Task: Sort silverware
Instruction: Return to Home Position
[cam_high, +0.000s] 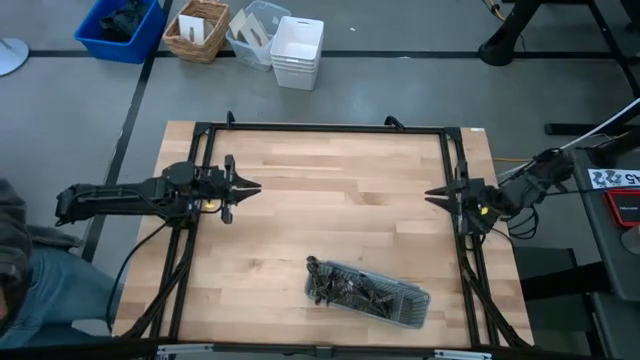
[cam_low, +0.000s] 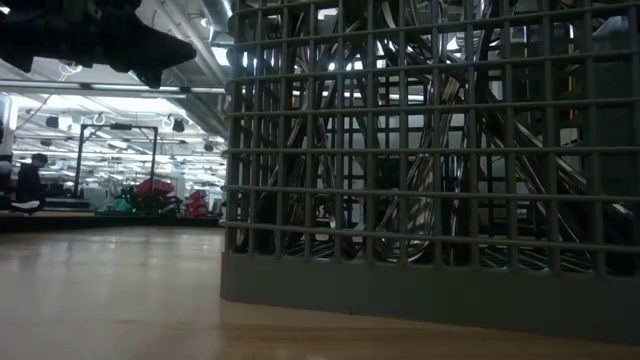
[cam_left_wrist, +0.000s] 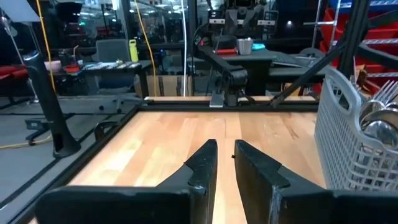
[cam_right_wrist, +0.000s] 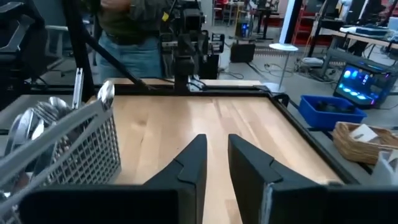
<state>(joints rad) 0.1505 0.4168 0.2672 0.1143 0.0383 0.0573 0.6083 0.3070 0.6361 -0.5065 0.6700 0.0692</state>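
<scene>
Near the front edge of the wooden table, lying at a slant: a long grey mesh tray. Inside it, heaped mostly toward its left half, all of the silverware in view, a dark tangle of forks, spoons and knives.

Off to the left of the tray and farther back, well apart from it: the left gripper, held above the boards and pointing toward the table's middle. Only a narrow slit between its fingers, nothing held. Seen from that wrist, the tray's pale mesh wall just to one side, with spoon bowls and fork tines rising over its rim.

Behind the tray's right end, also apart from it: the right gripper, pointing back toward the left gripper. The same narrow slit between its fingers, nothing gripped. Seen from that wrist, more spoons standing over the tray's rim.

At table height, mesh bars filling most of the picture, with shiny handles leaning crisscross behind them.

Far behind the tray, on the floor past the table: a blue bin, a wicker basket and a white bin. Far left of the tray, beside the table: a person.
</scene>
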